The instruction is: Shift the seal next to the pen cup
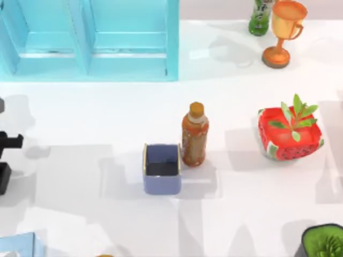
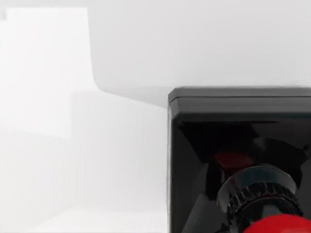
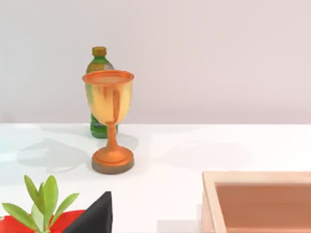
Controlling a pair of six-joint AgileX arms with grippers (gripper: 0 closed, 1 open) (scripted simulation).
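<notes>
The seal [image 2: 233, 145] looms very close in the left wrist view, with a black square block and a ribbed neck leading to its red knob [image 2: 279, 225]. It rests on the white table. Black parts of my left arm [image 1: 9, 142] poke in at the top view's left edge, far left of the pen cup [image 1: 162, 168]. The pen cup is a periwinkle-blue square container with a dark inside, standing at the table's middle. My right arm is parked off the right side.
An amber bottle [image 1: 194, 135] stands touching the pen cup's right rear corner. A watermelon-patterned plant pot [image 1: 290, 134] sits to the right. An orange trophy [image 1: 283, 33] and a green bottle [image 1: 261, 16] stand at the back right, and a blue cabinet [image 1: 91, 40] at the back left. A wooden tray [image 3: 262, 201] shows in the right wrist view.
</notes>
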